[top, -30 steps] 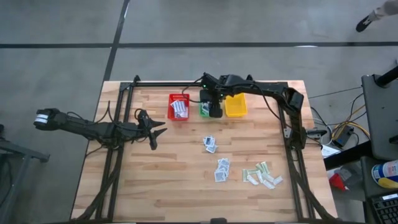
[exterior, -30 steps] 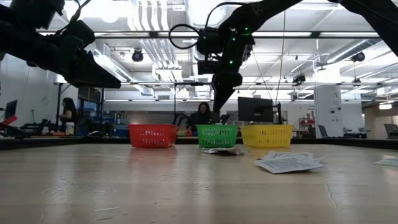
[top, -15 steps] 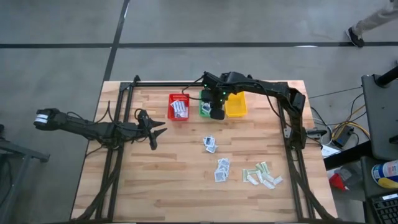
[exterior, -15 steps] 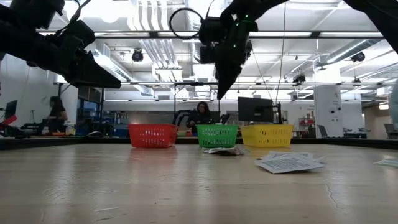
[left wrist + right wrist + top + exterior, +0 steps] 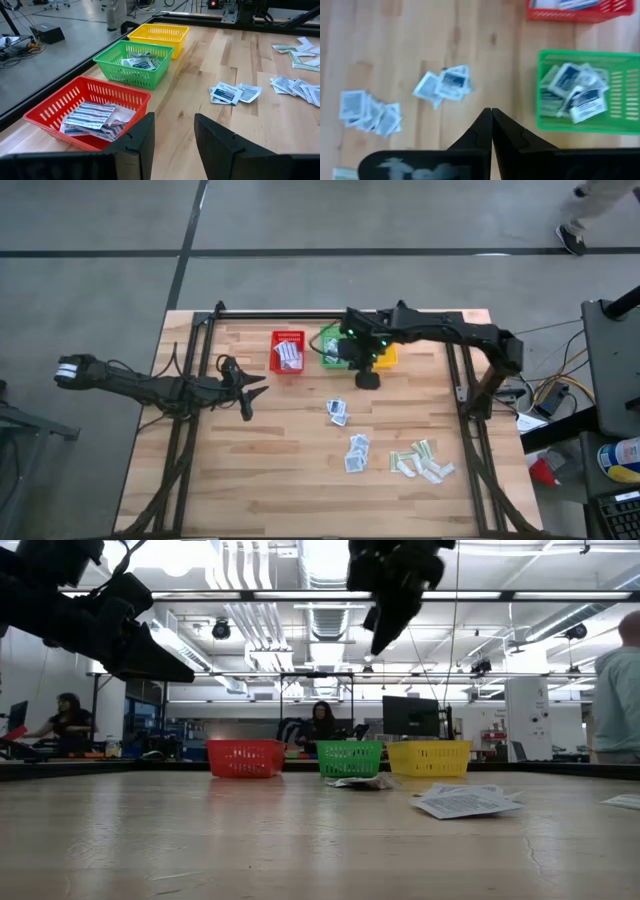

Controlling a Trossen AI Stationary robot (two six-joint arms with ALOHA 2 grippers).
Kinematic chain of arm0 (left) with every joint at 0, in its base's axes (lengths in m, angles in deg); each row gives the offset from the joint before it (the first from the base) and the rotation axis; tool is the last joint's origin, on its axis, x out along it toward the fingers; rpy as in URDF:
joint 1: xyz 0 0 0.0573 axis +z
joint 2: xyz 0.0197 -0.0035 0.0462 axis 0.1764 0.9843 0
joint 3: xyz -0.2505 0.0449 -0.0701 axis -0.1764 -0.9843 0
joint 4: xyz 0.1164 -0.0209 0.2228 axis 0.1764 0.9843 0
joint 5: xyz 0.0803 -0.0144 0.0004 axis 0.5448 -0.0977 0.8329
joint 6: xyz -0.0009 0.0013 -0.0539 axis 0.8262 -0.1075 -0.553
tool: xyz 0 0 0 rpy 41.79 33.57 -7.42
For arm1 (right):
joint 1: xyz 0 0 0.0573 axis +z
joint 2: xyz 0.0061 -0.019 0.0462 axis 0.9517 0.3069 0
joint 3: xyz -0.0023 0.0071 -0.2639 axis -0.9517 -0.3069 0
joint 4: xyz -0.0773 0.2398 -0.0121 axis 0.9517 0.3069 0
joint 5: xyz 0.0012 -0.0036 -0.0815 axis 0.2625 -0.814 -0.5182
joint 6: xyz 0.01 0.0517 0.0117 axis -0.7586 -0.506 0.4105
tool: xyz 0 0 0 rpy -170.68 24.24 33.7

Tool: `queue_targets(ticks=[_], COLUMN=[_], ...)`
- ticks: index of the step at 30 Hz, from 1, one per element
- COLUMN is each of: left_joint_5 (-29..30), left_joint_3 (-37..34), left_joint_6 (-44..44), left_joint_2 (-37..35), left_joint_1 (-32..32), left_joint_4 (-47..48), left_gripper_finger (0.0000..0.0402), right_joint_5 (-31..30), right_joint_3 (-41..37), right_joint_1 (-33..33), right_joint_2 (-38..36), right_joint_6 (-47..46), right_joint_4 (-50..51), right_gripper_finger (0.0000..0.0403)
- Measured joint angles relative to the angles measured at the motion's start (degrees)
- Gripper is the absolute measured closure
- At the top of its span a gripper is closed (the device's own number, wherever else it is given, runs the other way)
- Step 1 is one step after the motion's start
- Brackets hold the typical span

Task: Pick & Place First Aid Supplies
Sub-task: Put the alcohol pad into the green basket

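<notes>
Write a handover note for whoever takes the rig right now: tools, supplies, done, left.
Right tool: shut, empty, above the table just in front of the green basket.
Left tool: open, empty, waiting at table left.
Done: striped packets in the red basket; square packets in the green basket.
Left: square packets mid-table, a second pile nearer the front, pale strips front right. No packets visible in the yellow basket.

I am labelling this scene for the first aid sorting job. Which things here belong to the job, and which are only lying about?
Belonging to the job:
- square white-blue packets loose on the table
- second packet pile
- pale strips
- red basket, green basket, yellow basket
- right gripper, shut, empty
- left gripper, open, waiting

Only lying about:
- cables beside the table
</notes>
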Motion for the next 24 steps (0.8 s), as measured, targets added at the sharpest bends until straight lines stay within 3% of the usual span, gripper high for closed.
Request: queue_targets(ticks=[13, 24], left_joint_5=[0.0, 0.0], left_joint_3=[0.0, 0.0], left_joint_6=[0.0, 0.0], left_joint_2=[0.0, 0.0], left_joint_1=[0.0, 0.0], left_joint_4=[0.1, 0.1], left_gripper_finger=[0.0268, 0.0268], right_joint_5=[-0.2, -0.7], right_joint_3=[-26.8, -42.5], right_joint_1=[7.0, 8.7], right_joint_2=[-24.4, -38.0], right_joint_6=[-19.7, -30.2], right_joint_4=[-20.8, -29.2], right_gripper_finger=[0.0394, 0.0394])
